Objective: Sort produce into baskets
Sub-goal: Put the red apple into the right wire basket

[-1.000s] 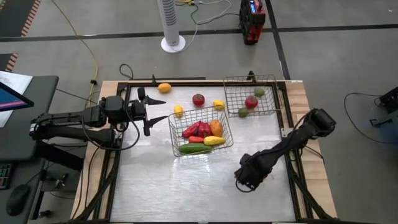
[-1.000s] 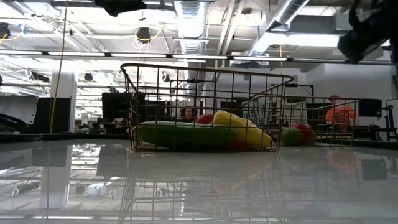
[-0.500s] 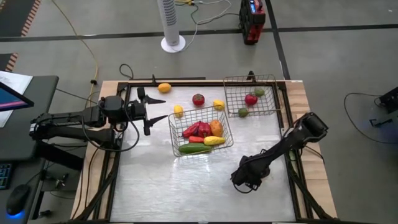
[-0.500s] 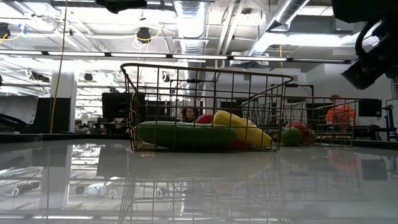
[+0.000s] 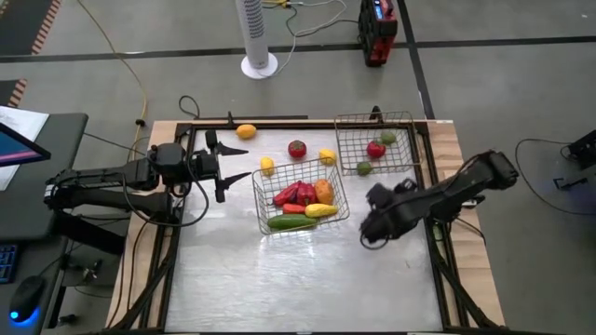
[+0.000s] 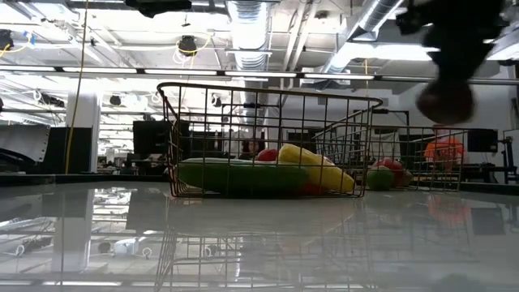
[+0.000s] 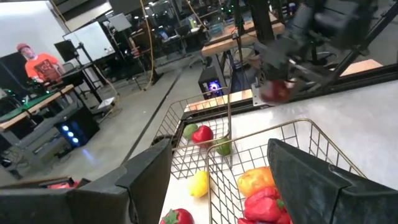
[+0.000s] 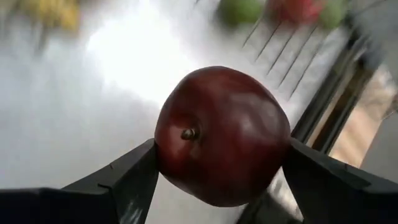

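Note:
My right gripper (image 5: 372, 225) is shut on a dark-red round piece (image 8: 224, 134), held above the table to the right of the near basket (image 5: 300, 197); the piece also shows in the low view (image 6: 444, 104). The near basket holds red peppers, an orange piece, a cucumber and corn. The far basket (image 5: 377, 142) holds a red and a green piece. My left gripper (image 5: 242, 164) is open and empty, to the left of the near basket. Loose on the table lie a lemon (image 5: 246, 131), a red piece (image 5: 296, 148) and two yellow pieces (image 5: 327, 156). My right gripper pinches the dark-red piece by two opposite sides (image 8: 163, 142) between its two fingers, the stem end turned toward the wrist camera. In the low view the gripper comes from above and the piece hangs below it, lifted clear of the table.
A green piece (image 5: 363, 168) lies at the near edge of the far basket. A black frame (image 5: 438, 233) runs along the table's sides. Bare table surface (image 5: 279, 270) stretches in front of the near basket.
My right gripper has dipped down near the table, then risen and gone toward the far edge, closer to the far basket. The dark-red piece now shows in its fingers, clear of the table.

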